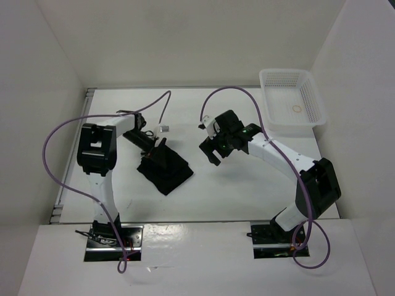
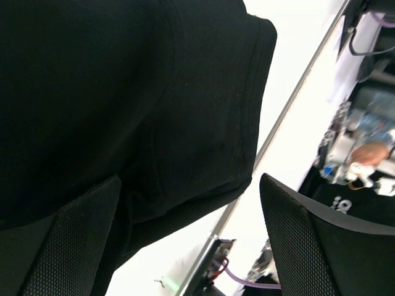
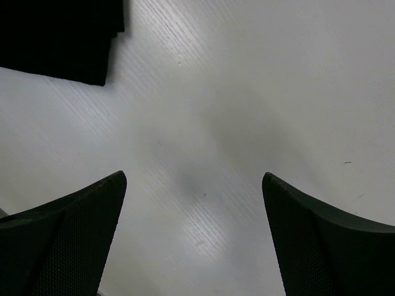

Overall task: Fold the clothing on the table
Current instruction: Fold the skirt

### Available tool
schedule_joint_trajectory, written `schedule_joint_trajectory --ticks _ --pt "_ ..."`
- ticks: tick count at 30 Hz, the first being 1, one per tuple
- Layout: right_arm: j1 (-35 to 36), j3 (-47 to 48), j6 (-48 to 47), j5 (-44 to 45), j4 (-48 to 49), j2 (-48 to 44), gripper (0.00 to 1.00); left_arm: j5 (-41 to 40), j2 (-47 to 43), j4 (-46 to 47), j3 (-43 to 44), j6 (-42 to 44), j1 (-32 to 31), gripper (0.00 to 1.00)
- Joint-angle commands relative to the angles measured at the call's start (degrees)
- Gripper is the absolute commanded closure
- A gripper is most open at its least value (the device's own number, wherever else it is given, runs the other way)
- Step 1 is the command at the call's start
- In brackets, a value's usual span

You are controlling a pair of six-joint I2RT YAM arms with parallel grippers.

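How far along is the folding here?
Done: the clothing lies as a small layered stack on the table. In hand: nothing is gripped. The left gripper is open at the stack's edge, and the right gripper is open over bare table. Left: probably only a final tidy, if anything.

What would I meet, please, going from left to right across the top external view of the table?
left arm's elbow → black clothing → right gripper, open → white mesh basket
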Motion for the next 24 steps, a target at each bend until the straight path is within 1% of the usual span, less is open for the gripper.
schedule_joint_trajectory --ticks 1,6,10,14,16,17,19,20,24 --pt "0.3 -0.1 0.3 0.0 2.2 -2.6 0.06 -2.9 4.0 4.3 4.4 1.4 -4.1 0.00" --pt "0.3 -0.7 0.3 4.8 4.0 -3.8 0.06 -2.4 9.2 4.3 14.2 -1.0 -9.5 0.00" --pt "-1.1 -1.3 1.0 6.2 5.4 -5.7 0.04 -1.8 11.8 4.3 19.3 -2.8 -11.9 0.00" --pt "-2.3 -1.3 1.6 6.2 5.4 -6.9 0.04 -1.3 11.8 3.8 21.3 -3.6 -14.1 0.00" --pt "-2.3 -1.3 1.6 6.2 5.4 -7.6 0.03 -0.8 9.4 3.8 21.3 -4.2 -14.6 0.00" --pt "-2.9 -1.3 1.6 6.2 5.4 -8.5 0.03 -0.8 8.2 3.3 21.9 -5.8 -14.6 0.00" --pt "-3.5 -0.7 2.2 6.2 5.4 -9.8 0.03 1.0 3.7 2.5 21.9 -6.6 -14.6 0.00" --pt "-4.5 -0.7 2.2 5.6 5.4 -11.0 0.02 1.0 2.1 1.6 22.9 -7.9 -15.3 0.00" --pt "-9.8 0.6 2.2 2.4 4.9 -15.3 0.02 0.4 -8.1 -2.3 28.4 -9.3 -16.0 0.00"
